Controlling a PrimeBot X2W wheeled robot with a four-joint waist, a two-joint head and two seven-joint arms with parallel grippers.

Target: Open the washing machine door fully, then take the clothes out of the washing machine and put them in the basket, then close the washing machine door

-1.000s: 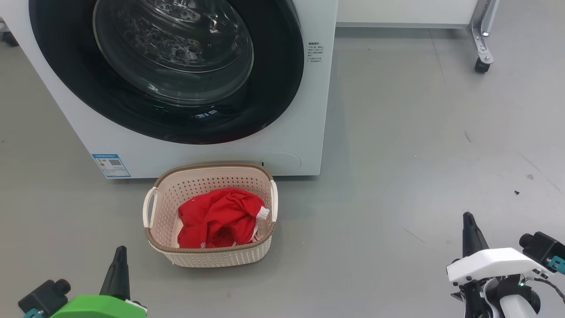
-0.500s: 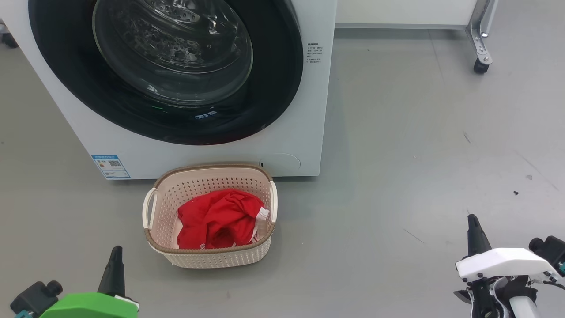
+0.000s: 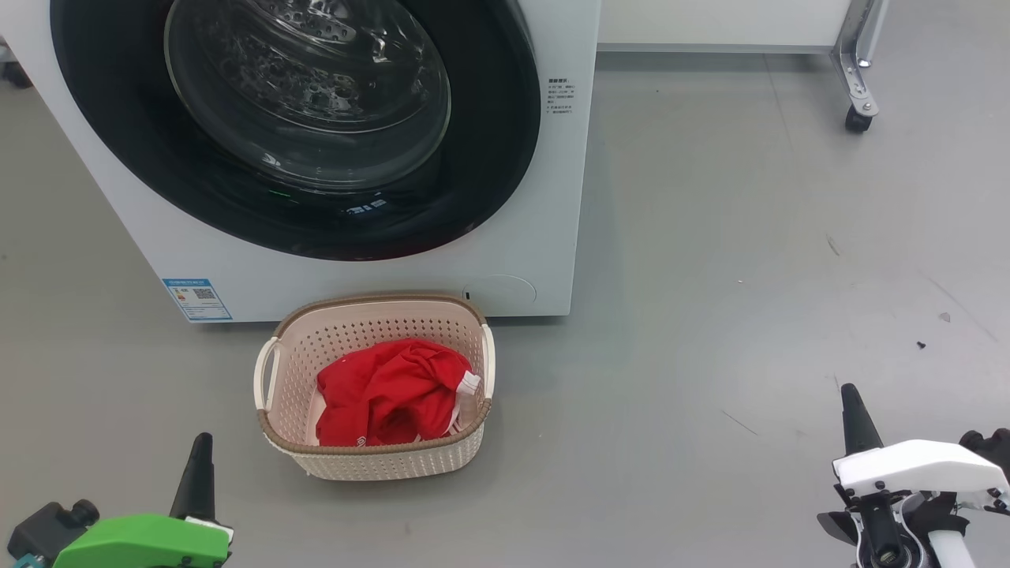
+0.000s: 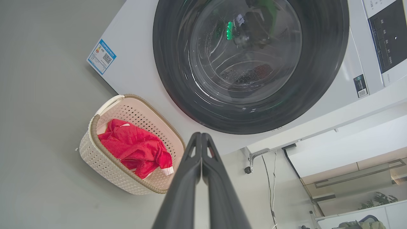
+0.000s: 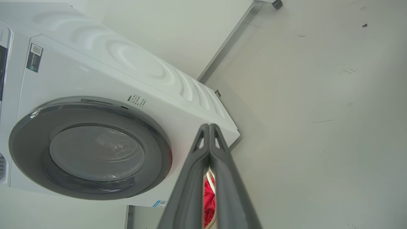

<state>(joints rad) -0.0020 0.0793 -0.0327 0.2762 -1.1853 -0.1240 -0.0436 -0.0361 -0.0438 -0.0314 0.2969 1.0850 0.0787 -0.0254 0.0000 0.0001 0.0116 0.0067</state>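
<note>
The white washing machine (image 3: 544, 197) stands at the top left of the head view, its round black-rimmed door (image 3: 308, 118) shut flat against the front. The red clothes (image 3: 390, 390) lie bunched in the cream basket (image 3: 379, 461) on the floor just before the machine. My left gripper (image 3: 201, 442) is shut and empty at the lower left, short of the basket. Far right, my right gripper (image 3: 850, 394) is shut and empty too. In the left wrist view the gripper (image 4: 201, 136), door (image 4: 251, 63), basket (image 4: 105, 162) and clothes (image 4: 133, 149) show. The right wrist view has the gripper (image 5: 209, 127) and the door (image 5: 92, 149).
Grey floor (image 3: 750, 260) spreads wide to the right of the machine. A metal frame leg on a caster (image 3: 854, 118) stands at the far right back. A blue label (image 3: 197, 298) sits on the machine's lower left corner.
My left gripper has shifted slightly left in the head view, the right one drifting right. The machine, basket and clothes have not moved.
</note>
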